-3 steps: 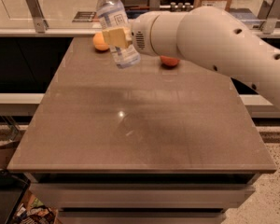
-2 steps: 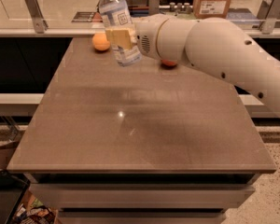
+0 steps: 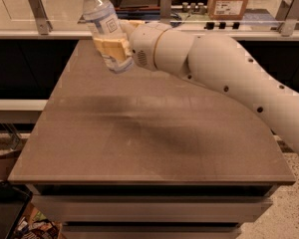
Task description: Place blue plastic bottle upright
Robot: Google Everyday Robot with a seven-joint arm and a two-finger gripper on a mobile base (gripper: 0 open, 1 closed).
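Observation:
The blue plastic bottle (image 3: pixel 103 24) is a clear bluish bottle with a white cap and a white-blue label. It hangs above the far left part of the brown table (image 3: pixel 149 133), nearly upright with its cap tilted a little to the left. My gripper (image 3: pixel 112 49) is shut on the bottle's lower half, its tan fingers (image 3: pixel 109 48) crossing the body. The bottle's base is clear of the tabletop. My white arm reaches in from the right and covers the far middle of the table.
A low ledge with metal posts (image 3: pixel 38 6) runs behind the table. A cardboard box (image 3: pixel 228 1) stands beyond it at the back right. The table's front edge drops off to the floor.
The gripper has carried the bottle to the left. The bottle now leans a little more to the left. The orange and red fruits seen earlier are now hidden behind the arm and bottle.

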